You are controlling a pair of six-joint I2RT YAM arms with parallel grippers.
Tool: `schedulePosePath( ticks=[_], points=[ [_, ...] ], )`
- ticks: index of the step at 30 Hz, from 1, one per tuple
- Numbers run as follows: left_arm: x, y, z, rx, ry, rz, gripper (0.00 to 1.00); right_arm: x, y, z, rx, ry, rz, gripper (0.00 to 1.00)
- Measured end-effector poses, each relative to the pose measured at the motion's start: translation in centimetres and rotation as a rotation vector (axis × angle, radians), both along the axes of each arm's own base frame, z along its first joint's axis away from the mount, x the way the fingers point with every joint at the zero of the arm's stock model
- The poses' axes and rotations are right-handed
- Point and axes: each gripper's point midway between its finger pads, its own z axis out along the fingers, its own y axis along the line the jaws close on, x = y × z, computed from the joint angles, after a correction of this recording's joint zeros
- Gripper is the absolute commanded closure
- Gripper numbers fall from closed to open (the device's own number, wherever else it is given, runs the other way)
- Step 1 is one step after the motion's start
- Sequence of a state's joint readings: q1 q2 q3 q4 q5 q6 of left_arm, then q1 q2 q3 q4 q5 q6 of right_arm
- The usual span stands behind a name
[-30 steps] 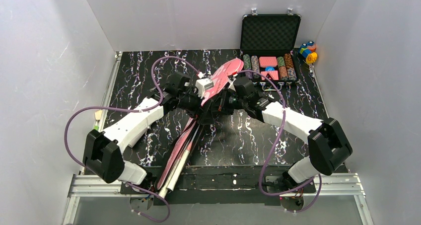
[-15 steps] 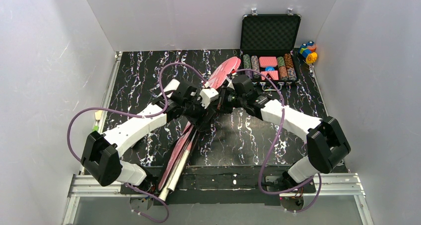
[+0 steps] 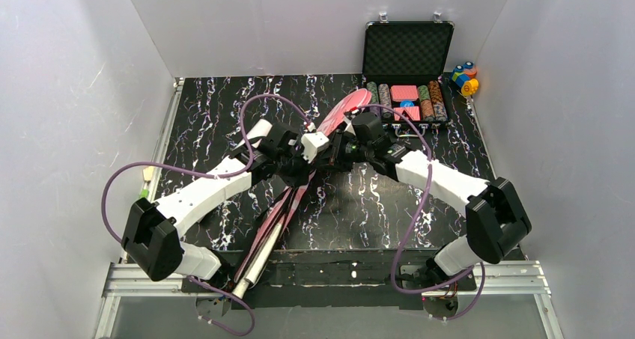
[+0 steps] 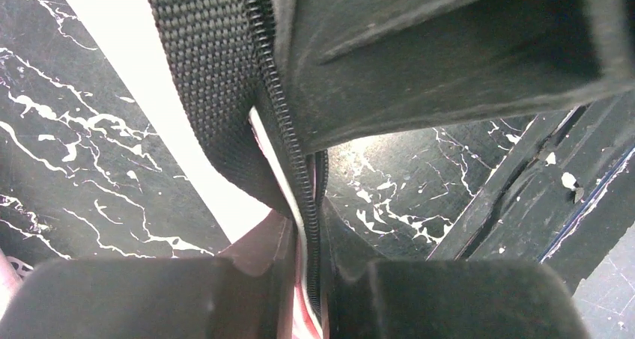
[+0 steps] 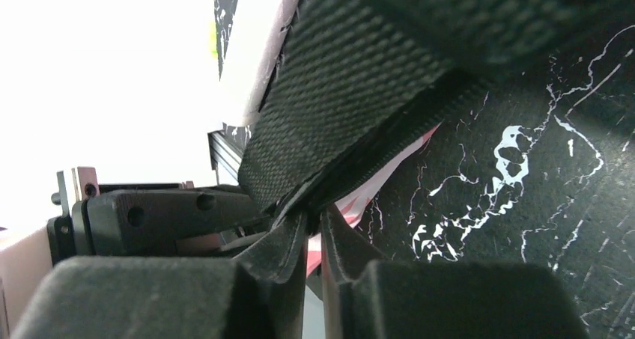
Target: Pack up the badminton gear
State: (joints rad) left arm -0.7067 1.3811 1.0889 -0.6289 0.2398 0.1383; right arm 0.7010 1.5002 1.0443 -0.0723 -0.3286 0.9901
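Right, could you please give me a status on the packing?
Left gripper shut on bag at zipper. Right gripper pinching its black fabric. Chip case apart, behind.

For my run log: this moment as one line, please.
left gripper: shut on zipper | right gripper: shut on black strap | pink bag: diagonal

Both arms reach in over mid-table [image 3: 210, 107], elbows out, wrists almost meeting. Left gripper [image 4: 311, 268]: jaws nearly closed, pinching the bag [image 3: 346, 107] at its zipper edge. Right gripper [image 5: 314, 242]: jaws likewise narrow, nipping its black fabric.
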Motion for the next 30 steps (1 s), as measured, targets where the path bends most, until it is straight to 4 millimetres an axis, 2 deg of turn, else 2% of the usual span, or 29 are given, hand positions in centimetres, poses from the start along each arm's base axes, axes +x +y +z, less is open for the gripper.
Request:
schedulePosePath(
  ticks=[3,6,8,11,14,18,22,26,30],
  points=[
    [0.1,0.1,0.1,0.0,-0.002,0.008,1.0,0.0,-0.6,0.6,0.009,-0.004,-0.007,0.59],
    [-0.1,0.1,0.0,0.004,0.005,0.009,1.0,0.4,-1.7,2.7,0.045,-0.043,-0.031,0.49],
    [-0.4,0.3,-0.2,0.013,0.016,0.008,1.0,0.9,-2.7,4.5,0.07,-0.086,-0.055,0.48],
    [-0.5,0.4,-0.1,0.018,0.022,0.011,1.0,2.2,-5.4,7.3,0.102,-0.163,-0.119,0.48],
    [-0.6,0.4,0.1,0.018,0.028,0.015,1.0,3.9,-8.5,8.7,0.106,-0.205,-0.201,0.49],
    [-0.7,0.5,0.7,-0.001,0.055,0.019,1.0,5.8,-13.0,8.1,0.086,-0.21,-0.313,0.54],
    [-0.8,0.3,1.6,-0.039,0.087,0.013,1.0,6.6,-16.1,5.9,0.059,-0.17,-0.378,0.54],
    [-1.1,0.1,2.3,-0.063,0.109,0.002,1.0,6.2,-16.7,4.1,0.063,-0.123,-0.368,0.46],
    [-1.5,-0.2,2.8,-0.077,0.126,-0.015,1.0,6.4,-15.7,4.4,0.112,-0.145,-0.302,0.45]
  ],
)
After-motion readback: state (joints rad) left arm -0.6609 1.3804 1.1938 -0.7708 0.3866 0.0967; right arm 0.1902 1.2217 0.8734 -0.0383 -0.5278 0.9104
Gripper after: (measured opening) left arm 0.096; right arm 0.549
